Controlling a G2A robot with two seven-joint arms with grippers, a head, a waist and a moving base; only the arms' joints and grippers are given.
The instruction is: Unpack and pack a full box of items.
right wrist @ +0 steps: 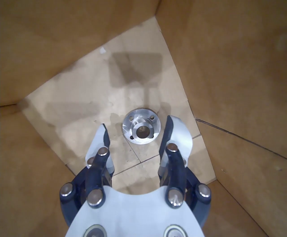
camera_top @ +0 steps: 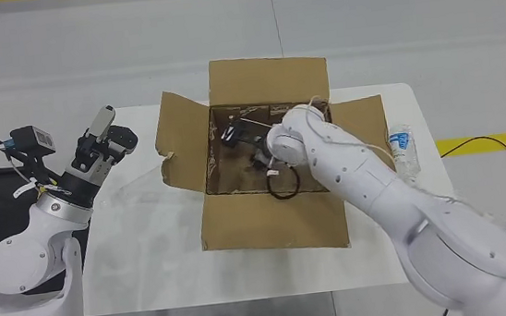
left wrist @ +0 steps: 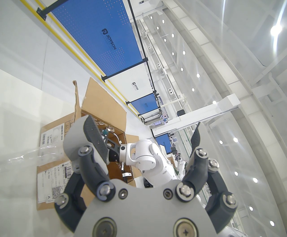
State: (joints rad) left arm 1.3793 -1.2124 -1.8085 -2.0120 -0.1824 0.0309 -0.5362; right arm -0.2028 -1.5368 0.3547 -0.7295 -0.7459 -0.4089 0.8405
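The open cardboard box [camera_top: 273, 219] stands on the white table [camera_top: 155, 284] with its four flaps folded outward. The right gripper [right wrist: 136, 130] is down inside the box, pointing at the box floor. Its fingers [right wrist: 179, 133] are spread apart and hold nothing. A round metal flange [right wrist: 141, 128] lies flat on the box floor, away from the box walls, with its raised hub and centre bore facing up. Seen from the right wrist, the flange sits in the gap between the two fingertips, slightly nearer one pad than the other, and neither pad touches it; how far above it the tips hang cannot be told.

The left gripper [left wrist: 143, 130] hangs in the air outside the box, well apart from the box's left flap. Its fingers [left wrist: 94, 134] are spread wide, with nothing between them.

A clear plastic sheet [camera_top: 139, 221] lies on the table left of the box. A plastic bottle [camera_top: 402, 147] lies just beside the box's right flap.
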